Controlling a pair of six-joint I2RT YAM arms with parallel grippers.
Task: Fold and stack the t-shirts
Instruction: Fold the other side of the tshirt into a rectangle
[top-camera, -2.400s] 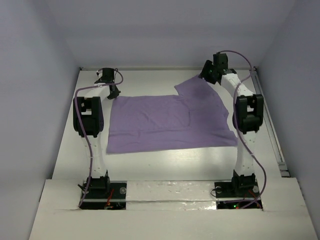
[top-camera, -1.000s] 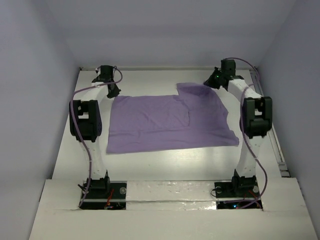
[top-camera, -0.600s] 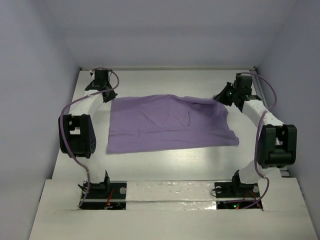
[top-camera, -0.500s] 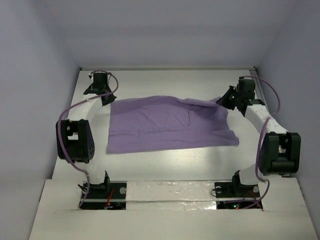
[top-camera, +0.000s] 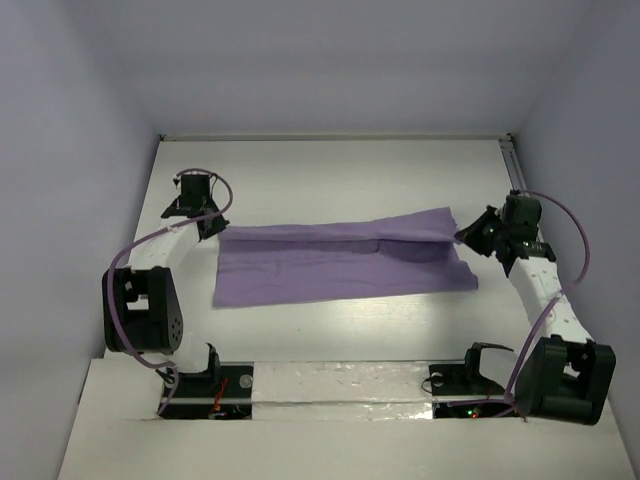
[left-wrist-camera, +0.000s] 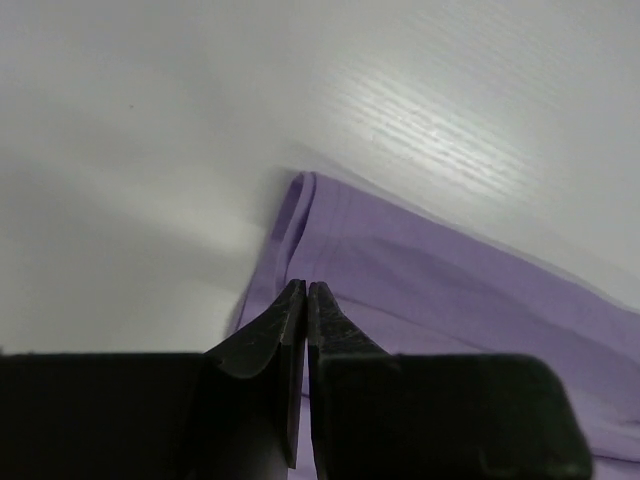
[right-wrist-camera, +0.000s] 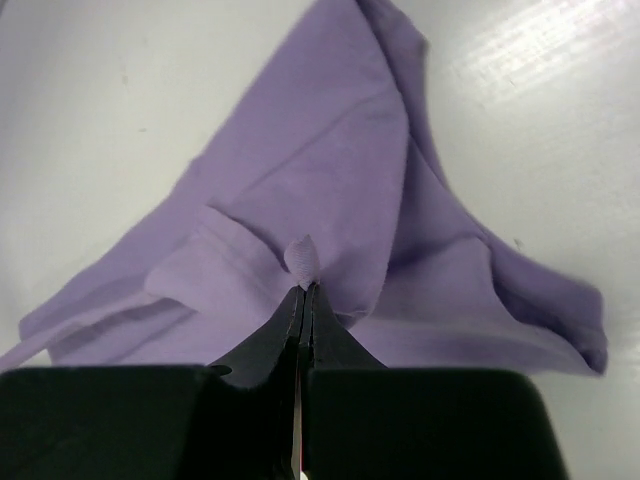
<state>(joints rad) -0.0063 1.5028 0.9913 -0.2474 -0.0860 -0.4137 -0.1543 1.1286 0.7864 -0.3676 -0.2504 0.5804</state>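
Observation:
The lavender t-shirt (top-camera: 340, 272) lies across the middle of the white table, its far edge lifted and drawn toward the near side in a long fold. At the fold's left end my left gripper (top-camera: 207, 228) is shut; the left wrist view has its jaws (left-wrist-camera: 305, 287) closed, with the shirt's hem (left-wrist-camera: 296, 205) running into the tips. At the fold's right end my right gripper (top-camera: 463, 236) is shut. In the right wrist view a small nub of cloth (right-wrist-camera: 302, 256) pokes out above its closed jaws (right-wrist-camera: 305, 290), and the t-shirt (right-wrist-camera: 330, 150) hangs beyond.
Pale walls enclose the table (top-camera: 330, 170) on three sides, and a metal rail (top-camera: 514, 170) runs along the far right edge. My left elbow (top-camera: 140, 310) and right elbow (top-camera: 570, 378) jut outward near the front corners, beside the arm bases.
Both grippers have travelled from the far side toward the near side, dragging the shirt's far edge over its body. Both elbows have dropped down and outward. The near hem has stayed put.

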